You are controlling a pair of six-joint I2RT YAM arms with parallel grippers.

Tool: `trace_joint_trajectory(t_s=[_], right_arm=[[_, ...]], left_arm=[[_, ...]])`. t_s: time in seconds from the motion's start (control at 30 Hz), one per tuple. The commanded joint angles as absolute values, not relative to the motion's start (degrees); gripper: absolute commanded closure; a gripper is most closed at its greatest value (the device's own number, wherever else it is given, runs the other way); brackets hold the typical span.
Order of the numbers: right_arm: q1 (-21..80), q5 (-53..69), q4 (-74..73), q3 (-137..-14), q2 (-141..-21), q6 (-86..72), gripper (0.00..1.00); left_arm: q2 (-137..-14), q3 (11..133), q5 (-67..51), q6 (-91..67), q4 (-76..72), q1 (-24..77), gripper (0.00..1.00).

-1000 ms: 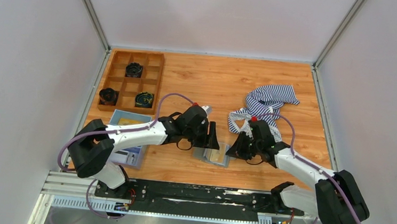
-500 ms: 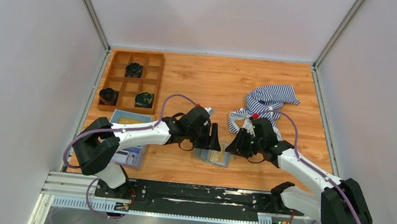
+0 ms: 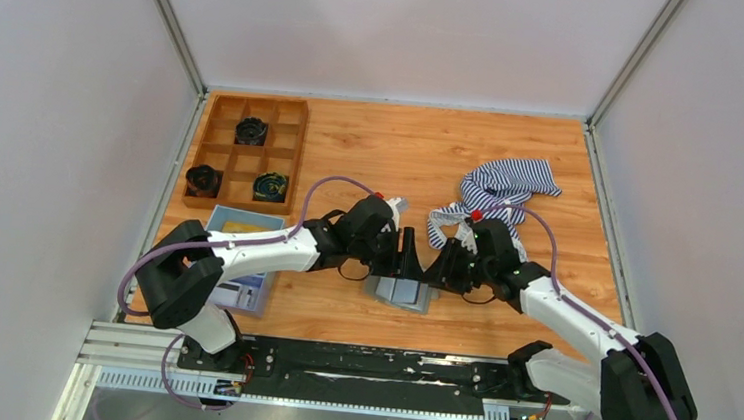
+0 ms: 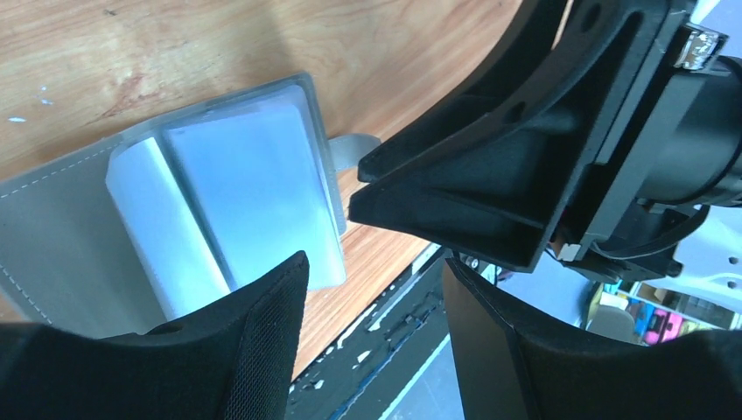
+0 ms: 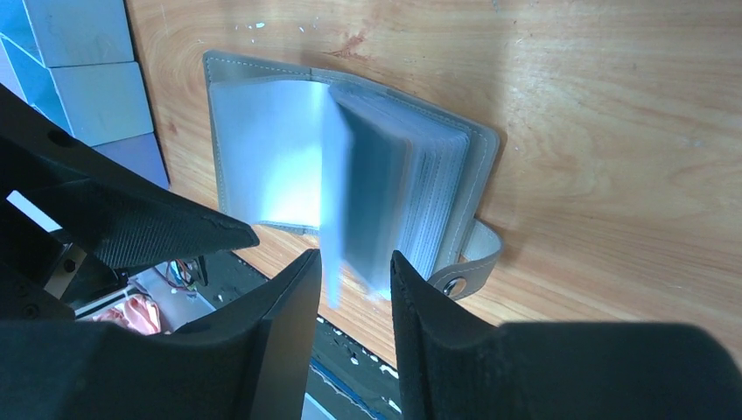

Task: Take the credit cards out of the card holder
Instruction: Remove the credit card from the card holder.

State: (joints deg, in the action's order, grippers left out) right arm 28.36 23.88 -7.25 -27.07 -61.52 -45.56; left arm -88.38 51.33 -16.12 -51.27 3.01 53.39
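Three black round pieces (image 3: 251,130) sit in separate compartments of the wooden tray (image 3: 256,100) at your far left. Nearer you is the blue tray (image 3: 245,214), and the tan-yellow patch in it may be one of the credit cards (image 3: 239,227), though it is too small to be sure.

Your left gripper (image 3: 408,271) hangs over the far edge of the card holder (image 3: 399,295). Its fingers (image 4: 254,350) are spread wide and hold nothing.

The card holder lies open and flat on the wood near the table's front edge, directly below both grippers. Its clear sleeves are fanned up and its snap tab (image 5: 472,262) sticks out on the table.

Your right gripper (image 3: 436,278) meets the left one tip to tip above the holder. From its wrist view, one blurred sleeve (image 5: 350,254) stands in the narrow gap between its fingers (image 5: 262,350). You cannot tell whether the pads pinch it.

Beyond the right arm, a striped cloth (image 3: 500,185) lies crumpled, well apart from the holder.
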Motion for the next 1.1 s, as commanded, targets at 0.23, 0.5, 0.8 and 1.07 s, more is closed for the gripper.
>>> trace_joint_trajectory(t_s=[0.23,0.5,0.8,1.07], right_arm=[[27.7,25.5,-4.8,-26.4,-63.4,-46.8,0.70],[27.8,27.1,-1.5,-25.8,-67.1,-47.1,0.69],[27.9,27.1,-0.4,-26.2,-70.0,-47.0,0.68],[28.2,28.0,1.6,-26.3,-71.0,-47.1,0.69]], left_arm=[[-85.7,48.9,-11.6,-51.8,4.7,53.8,0.40],[-85.4,47.4,-6.8,-50.4,10.2,50.7,0.40],[-86.7,44.5,-7.5,-49.7,9.2,48.4,0.40],[-87.5,44.1,-8.4,-49.9,8.4,48.3,0.40]])
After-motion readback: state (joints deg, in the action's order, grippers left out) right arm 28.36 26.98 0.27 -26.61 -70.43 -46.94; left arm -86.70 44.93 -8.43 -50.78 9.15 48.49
